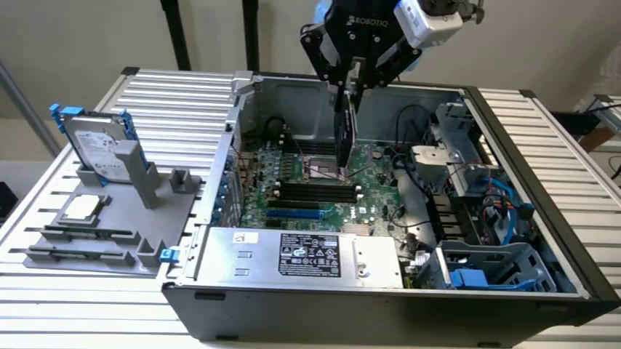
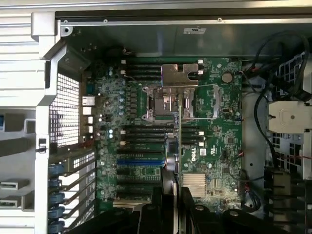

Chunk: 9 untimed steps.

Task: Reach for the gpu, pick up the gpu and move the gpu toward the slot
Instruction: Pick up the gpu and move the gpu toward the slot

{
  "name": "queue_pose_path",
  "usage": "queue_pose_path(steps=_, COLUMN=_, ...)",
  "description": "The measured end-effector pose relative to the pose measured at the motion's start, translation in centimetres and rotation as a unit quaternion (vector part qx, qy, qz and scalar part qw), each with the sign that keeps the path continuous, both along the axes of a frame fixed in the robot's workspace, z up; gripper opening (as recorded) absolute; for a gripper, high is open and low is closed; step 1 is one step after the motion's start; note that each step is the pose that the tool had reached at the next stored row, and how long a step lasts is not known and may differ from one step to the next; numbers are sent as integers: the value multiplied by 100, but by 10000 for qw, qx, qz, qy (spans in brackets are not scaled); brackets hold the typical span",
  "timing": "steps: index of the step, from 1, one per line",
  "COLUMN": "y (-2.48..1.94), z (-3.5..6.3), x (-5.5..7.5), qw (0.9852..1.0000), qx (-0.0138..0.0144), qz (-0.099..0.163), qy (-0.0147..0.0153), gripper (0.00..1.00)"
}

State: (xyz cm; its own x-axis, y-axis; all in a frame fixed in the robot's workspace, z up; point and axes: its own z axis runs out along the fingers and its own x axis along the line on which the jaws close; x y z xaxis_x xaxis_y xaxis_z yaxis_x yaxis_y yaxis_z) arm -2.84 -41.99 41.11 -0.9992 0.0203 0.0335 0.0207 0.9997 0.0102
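My hand [image 1: 351,73] is black, a blocky body with "ROBOTIQ" printed in white capitals across its upper face. Two dark, angular fingers [image 1: 325,62] taper down from it. Beside the body sits a pale grey-white box with rounded corners. In the wrist view my fingers [image 2: 192,214] show as glossy black linkages with round pivot joints.

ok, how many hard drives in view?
1 for certain: the hard drive, silver with a blue frame, stands upright in the gray fixture on the exterior view's left, outside the case. More may sit hidden in the case's drive bays.
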Motion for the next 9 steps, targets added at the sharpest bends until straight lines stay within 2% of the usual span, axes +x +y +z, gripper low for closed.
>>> queue_pose_path(steps=6, y=5, z=-107, x=137, qw=10000, qx=-3, qz=11, qy=0, gripper=26)
queue_pose_path(steps=9, y=5, z=-151, x=157, qw=10000, qx=-6, qz=17, qy=-5, gripper=26)
